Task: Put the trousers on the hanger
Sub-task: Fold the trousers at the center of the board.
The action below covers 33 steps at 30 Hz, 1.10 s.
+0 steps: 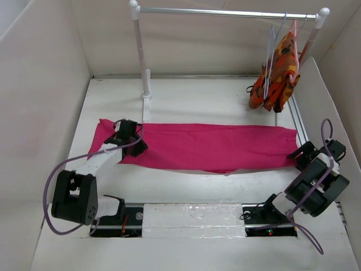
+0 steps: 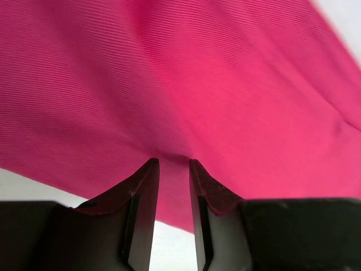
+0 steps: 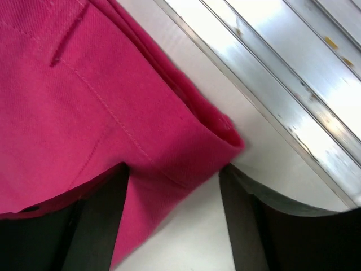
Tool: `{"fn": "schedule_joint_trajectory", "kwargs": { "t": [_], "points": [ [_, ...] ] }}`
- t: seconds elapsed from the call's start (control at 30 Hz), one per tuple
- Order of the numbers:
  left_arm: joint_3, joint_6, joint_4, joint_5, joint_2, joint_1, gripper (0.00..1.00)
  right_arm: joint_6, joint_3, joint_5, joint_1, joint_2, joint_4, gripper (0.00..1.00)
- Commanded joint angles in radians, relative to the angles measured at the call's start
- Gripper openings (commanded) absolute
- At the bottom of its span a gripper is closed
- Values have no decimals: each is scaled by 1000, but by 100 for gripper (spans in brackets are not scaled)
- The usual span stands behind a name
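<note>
The magenta trousers [image 1: 208, 145] lie flat across the table, left to right. My left gripper [image 1: 131, 138] moves just above their left end. In the left wrist view its fingertips [image 2: 174, 161] stand a narrow gap apart, over the cloth [image 2: 186, 84]. My right gripper [image 1: 299, 155] is at the right end. It is wide open [image 3: 174, 168], with a seamed corner of the trousers [image 3: 113, 107] between its fingers, lying on the table. The pale blue-lilac wire hanger [image 1: 273, 53] hangs on the rail at the back right.
A white clothes rail [image 1: 225, 12] spans the back on two posts. An orange patterned garment [image 1: 276, 84] hangs there on a salmon-pink hanger next to the wire one. An aluminium track [image 3: 293, 73] runs along the right, another [image 1: 192, 214] along the near edge. White walls enclose the table.
</note>
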Motion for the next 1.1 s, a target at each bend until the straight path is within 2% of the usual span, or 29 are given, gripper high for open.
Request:
{"fn": "schedule_joint_trajectory", "kwargs": {
  "t": [0.0,0.07,0.1,0.13,0.2,0.3,0.37,0.4,0.47,0.5,0.53,0.67,0.7,0.73,0.77,0.8,0.83,0.87,0.9,0.93,0.97,1.03,1.07],
  "points": [
    [-16,-4,42,-59,72,107,26,-15,-11,-60,-4,82,90,69],
    [-8,7,17,-60,154,187,26,-25,-29,-78,-17,80,119,55],
    [-8,26,20,-57,175,263,27,-26,-40,-101,-31,65,131,31],
    [-11,40,32,-35,203,299,28,-31,-43,-103,-31,56,116,16],
    [-16,71,46,1,211,354,28,-37,-49,-115,-31,-8,94,0],
    [-5,97,48,59,160,371,28,-55,-52,-153,-31,-127,24,0],
    [7,111,25,62,75,325,28,-58,-32,-181,8,-286,-76,0],
    [15,119,17,58,36,302,27,-55,-25,-158,101,-331,-115,0],
    [33,135,-6,45,-70,236,25,-26,-31,-167,192,-473,-183,0],
    [39,157,-8,54,-128,180,17,12,-41,-158,298,-562,-221,0],
    [43,157,-11,59,-149,179,17,17,-41,-158,349,-598,-238,0],
    [43,119,-44,98,-139,-13,7,5,0,-137,530,-625,-357,0],
    [35,99,-38,94,-128,-110,3,12,-3,-196,561,-630,-303,0],
    [15,80,-8,84,-113,-159,2,74,-8,-213,597,-635,-283,0],
    [9,61,14,73,-104,-210,1,116,-2,-210,696,-661,-250,0],
    [4,13,31,59,-90,-306,0,162,14,-137,764,-684,-219,0],
    [9,-7,69,47,-58,-349,0,243,56,-74,836,-699,-185,0],
    [16,-19,83,38,-38,-388,0,274,80,-25,975,-707,-170,0],
    [29,-45,94,27,12,-460,0,305,101,41,1042,-687,-145,0],
    [45,-52,112,-17,39,-491,0,340,129,67,1109,-661,-139,0],
    [52,-61,118,-36,63,-511,0,348,202,98,1256,-630,-134,0],
    [58,-72,150,-53,137,-535,0,362,293,254,1410,-543,-131,0],
    [56,-76,161,-60,155,-546,0,363,396,314,1476,-514,-137,0]
  ]
}}
